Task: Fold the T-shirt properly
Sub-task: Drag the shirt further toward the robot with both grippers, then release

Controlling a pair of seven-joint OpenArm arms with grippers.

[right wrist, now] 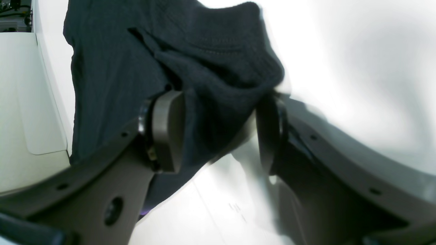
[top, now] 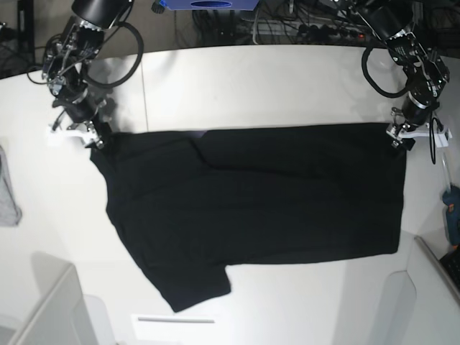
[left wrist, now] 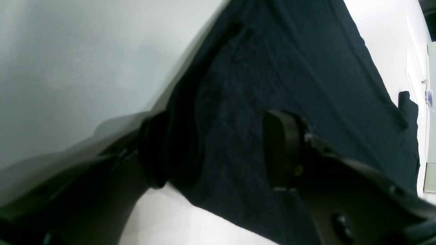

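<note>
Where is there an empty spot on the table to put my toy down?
The white table is bare in a wide strip behind the large black cloth T-shirt, between the two arms. Another bare patch lies in front of the shirt's front edge. The middle is covered by the shirt, and its far corners are crowded by the end effectors.

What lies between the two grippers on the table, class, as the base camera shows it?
In the base view, only the T-shirt spans the stretch from the right gripper to the left gripper, spread flat with its plain black side up.
</note>
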